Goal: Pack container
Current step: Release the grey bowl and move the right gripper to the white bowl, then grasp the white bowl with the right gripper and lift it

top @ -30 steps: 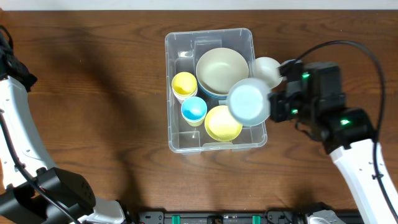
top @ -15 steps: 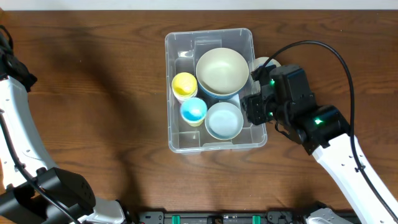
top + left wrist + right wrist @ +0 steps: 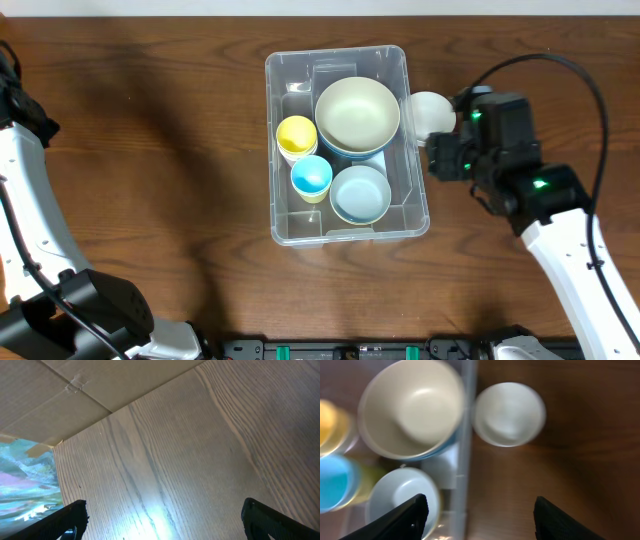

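Right gripper (image 3: 480, 511), fingers apart and empty, at 3 o'clock of the container (image 3: 288, 222); white bowl (image 3: 430, 112) outside at 2 o'clock.

On the dark brown, grained table (image 3: 150, 150), the clear container (image 3: 290, 222) is showing a cream bowl (image 3: 357, 113) at 12 o'clock, a yellow cup (image 3: 296, 134) at 9, a blue cup (image 3: 311, 176) at 8 and a pale blue bowl (image 3: 360, 193) at 6. A white bowl (image 3: 432, 112) is lying outside at 2.

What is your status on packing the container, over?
Left gripper open, right gripper open, both empty. Container part-filled. White bowl outside, beside it. Nothing blocking.
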